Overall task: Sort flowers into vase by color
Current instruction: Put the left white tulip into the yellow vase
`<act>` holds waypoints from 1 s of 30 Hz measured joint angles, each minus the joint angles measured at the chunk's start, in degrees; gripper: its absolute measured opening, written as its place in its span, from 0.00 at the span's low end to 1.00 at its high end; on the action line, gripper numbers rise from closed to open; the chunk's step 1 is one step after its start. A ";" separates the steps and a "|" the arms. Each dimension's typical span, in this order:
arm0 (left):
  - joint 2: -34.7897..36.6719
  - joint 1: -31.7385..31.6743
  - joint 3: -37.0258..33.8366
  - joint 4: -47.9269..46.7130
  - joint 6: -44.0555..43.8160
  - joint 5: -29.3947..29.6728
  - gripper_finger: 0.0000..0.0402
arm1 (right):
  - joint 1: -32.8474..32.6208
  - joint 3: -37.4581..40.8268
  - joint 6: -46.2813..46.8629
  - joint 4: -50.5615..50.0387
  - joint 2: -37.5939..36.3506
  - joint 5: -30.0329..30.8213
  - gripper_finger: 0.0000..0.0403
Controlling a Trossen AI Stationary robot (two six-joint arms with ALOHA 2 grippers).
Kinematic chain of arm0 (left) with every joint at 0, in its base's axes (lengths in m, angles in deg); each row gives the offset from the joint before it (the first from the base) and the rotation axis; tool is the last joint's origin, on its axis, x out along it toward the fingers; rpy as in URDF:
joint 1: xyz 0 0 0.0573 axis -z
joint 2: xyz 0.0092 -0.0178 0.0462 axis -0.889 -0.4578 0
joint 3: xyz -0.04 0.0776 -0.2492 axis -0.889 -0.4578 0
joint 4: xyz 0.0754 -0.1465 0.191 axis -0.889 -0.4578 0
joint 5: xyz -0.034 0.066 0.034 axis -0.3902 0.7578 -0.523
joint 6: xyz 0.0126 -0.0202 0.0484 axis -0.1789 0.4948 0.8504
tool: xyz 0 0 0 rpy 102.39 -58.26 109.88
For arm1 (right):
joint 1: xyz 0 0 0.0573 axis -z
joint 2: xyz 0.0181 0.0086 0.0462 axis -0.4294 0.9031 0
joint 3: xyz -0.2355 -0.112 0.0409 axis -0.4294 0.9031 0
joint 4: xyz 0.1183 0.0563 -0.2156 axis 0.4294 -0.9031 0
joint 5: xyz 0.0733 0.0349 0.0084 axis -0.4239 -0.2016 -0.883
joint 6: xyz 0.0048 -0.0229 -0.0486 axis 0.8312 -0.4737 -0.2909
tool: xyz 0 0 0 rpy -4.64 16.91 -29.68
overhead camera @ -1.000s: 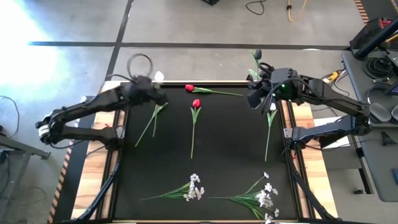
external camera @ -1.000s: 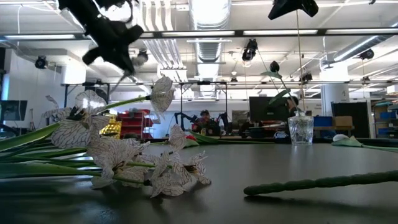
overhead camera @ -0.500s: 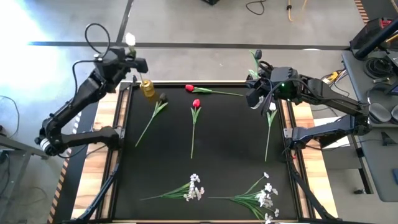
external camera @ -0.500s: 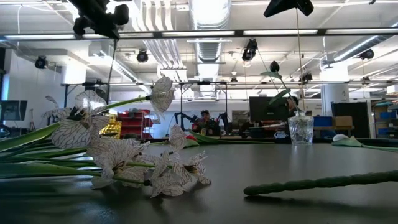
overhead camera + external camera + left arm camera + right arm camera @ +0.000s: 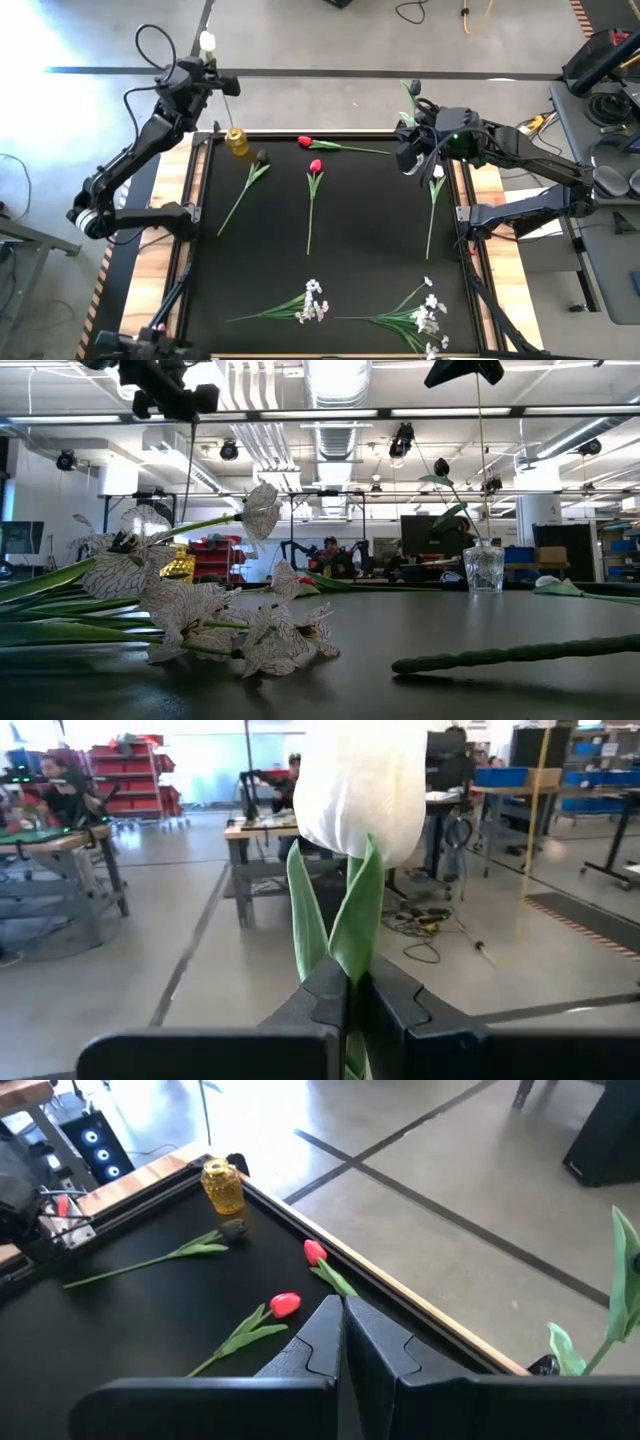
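Left gripper (image 5: 207, 62) raised beyond the mat's far-left corner, fingers clamped on a white tulip's green stem (image 5: 352, 925), small amber glass vase (image 5: 237, 142) below, right gripper (image 5: 408, 160) at far right, fingers pressed together around nothing visible

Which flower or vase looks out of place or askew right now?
The dark tulip lies with its head against the yellow vase at the mat's far left corner. Otherwise nothing stands out: the left gripper holds a white tulip clear of the table.

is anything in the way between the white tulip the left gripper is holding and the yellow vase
Nothing visible is. The left gripper is shut on the white tulip, held past the table's far edge. The yellow vase stands alone at the far left corner; the nearest flower lies beside it, not between them.
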 joint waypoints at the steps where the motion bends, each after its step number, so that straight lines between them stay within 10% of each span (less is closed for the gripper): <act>1: -0.53 -0.40 -0.03 -0.06 0.02 0.00 0.00 | 0.00 0.00 -0.26 0.38 0.00 0.00 0.02; 30: 4.67 -1.44 -12.28 10.31 -1.12 -0.87 0.00 | 0.00 0.00 -1.27 2.93 -0.13 0.01 0.02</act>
